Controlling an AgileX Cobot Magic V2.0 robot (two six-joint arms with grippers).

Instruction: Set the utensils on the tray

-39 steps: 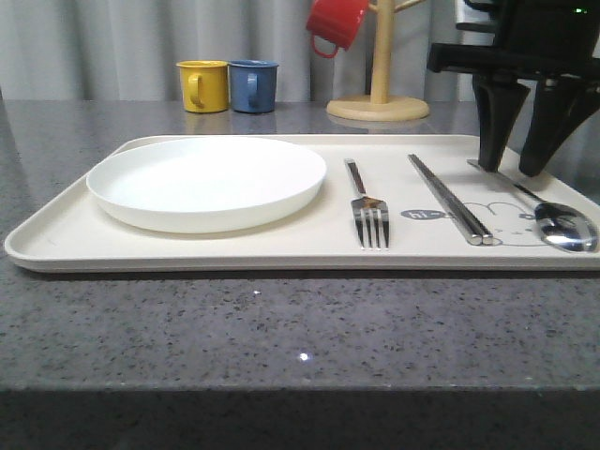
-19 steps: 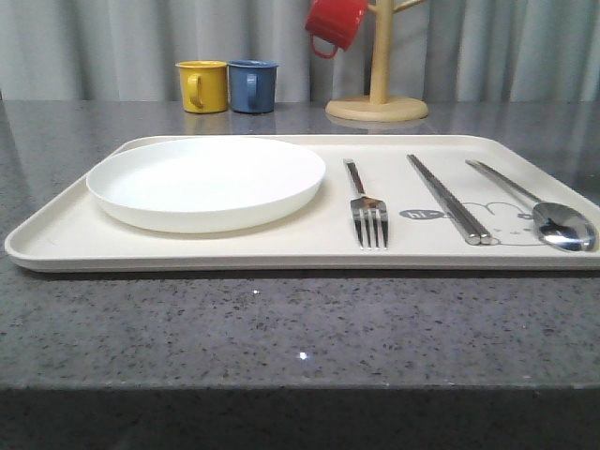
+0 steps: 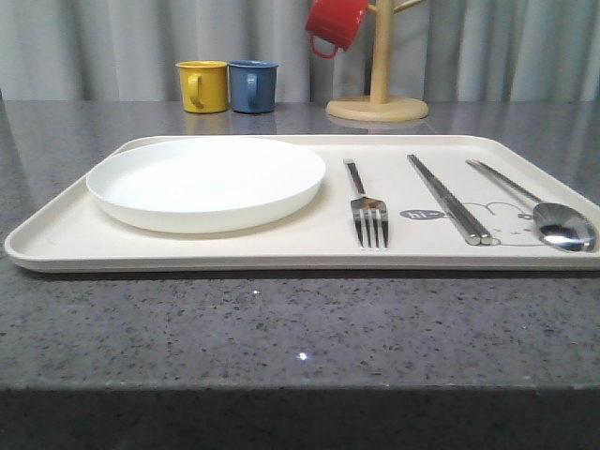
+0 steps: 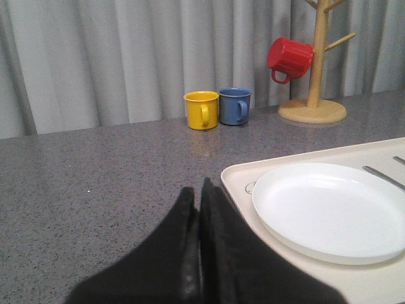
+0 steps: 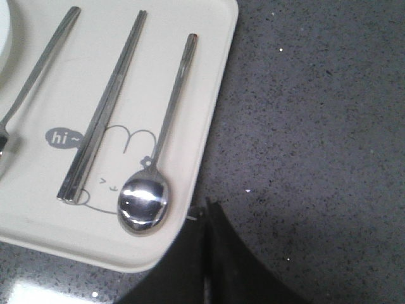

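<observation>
On the cream tray (image 3: 281,246) lie three silver utensils side by side: a fork (image 3: 367,208), a pair of chopsticks (image 3: 448,198) and, furthest right, a spoon (image 3: 548,217). The right wrist view shows the spoon (image 5: 155,158), the chopsticks (image 5: 101,114) and the fork handle (image 5: 38,69) on the tray (image 5: 215,82) with its rabbit drawing. My right gripper (image 5: 206,209) is shut and empty above the tray's near right corner. My left gripper (image 4: 197,193) is shut and empty over the counter just left of the tray (image 4: 237,180).
A round white plate (image 3: 206,180) takes up the tray's left half. Behind the tray stand a yellow mug (image 3: 203,85), a blue mug (image 3: 253,85) and a wooden mug tree (image 3: 379,98) holding a red mug (image 3: 335,22). Grey speckled counter surrounds the tray.
One second ago my right gripper stood open over the spoon handle at the tray's far right; it has since left the front view. The spoon lies where it was.
</observation>
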